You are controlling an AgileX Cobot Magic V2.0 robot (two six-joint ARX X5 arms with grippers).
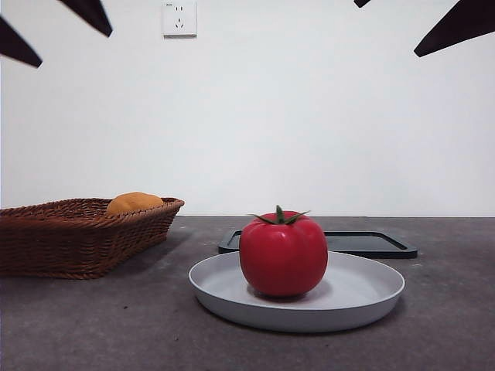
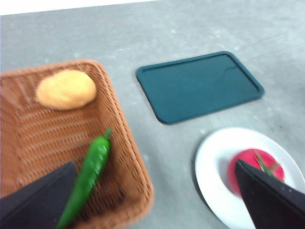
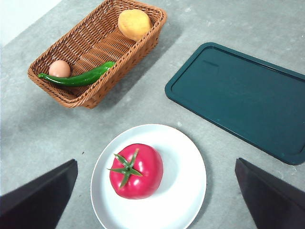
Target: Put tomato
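The glossy red tomato (image 1: 283, 256) with a green stem stands upright on a white round plate (image 1: 363, 294) in the middle of the table. It also shows in the right wrist view (image 3: 136, 171) on the plate (image 3: 183, 186), and partly behind a jaw in the left wrist view (image 2: 245, 167). My right gripper (image 3: 155, 200) is open and empty, high above the plate. My left gripper (image 2: 159, 200) is open and empty, high above the gap between basket and plate. Both arms show only as black tips at the top corners of the front view.
A brown wicker basket (image 1: 69, 239) at the left holds a matte orange fruit (image 3: 134, 24), a green chili pepper (image 3: 78, 78) and an egg (image 3: 59, 68). A dark green flat tray (image 3: 248, 100) lies behind the plate. A wall socket (image 1: 179, 18) is on the white wall.
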